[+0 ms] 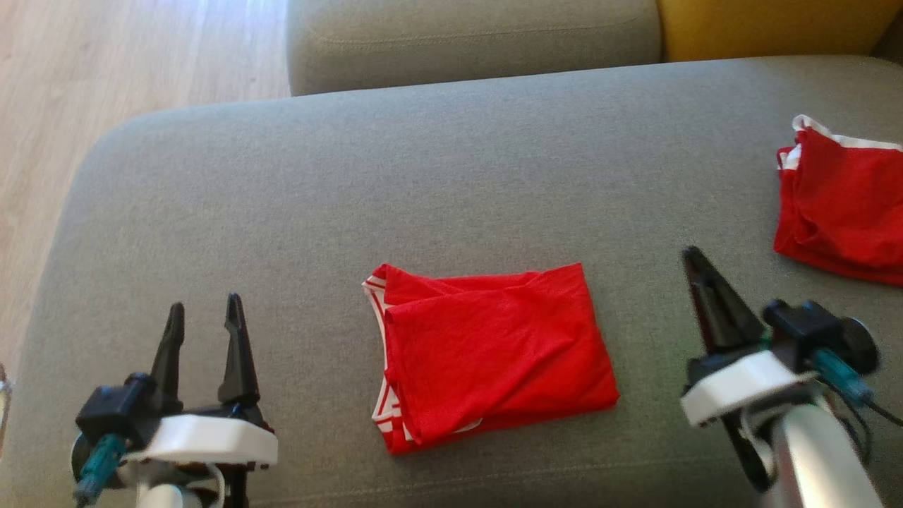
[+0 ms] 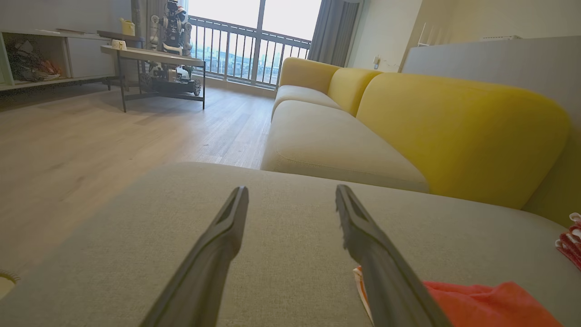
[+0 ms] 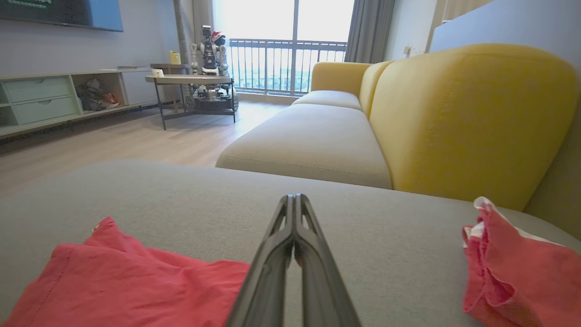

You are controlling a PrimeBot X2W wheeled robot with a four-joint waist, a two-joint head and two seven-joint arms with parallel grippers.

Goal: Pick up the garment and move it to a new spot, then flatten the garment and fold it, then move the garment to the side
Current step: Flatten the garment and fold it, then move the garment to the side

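Red and folded, the garment (image 1: pixel 494 353) is lying on the grey cushion (image 1: pixel 451 162), long side running 9 to 3 o'clock, at 3 o'clock from the spread-apart, empty left gripper (image 1: pixel 204 307) and 9 o'clock from the nearer, empty, pinched-together right gripper (image 1: pixel 695 257).

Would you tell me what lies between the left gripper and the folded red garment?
Bare grey cushion, seen in the head view between the left gripper and the folded red garment.
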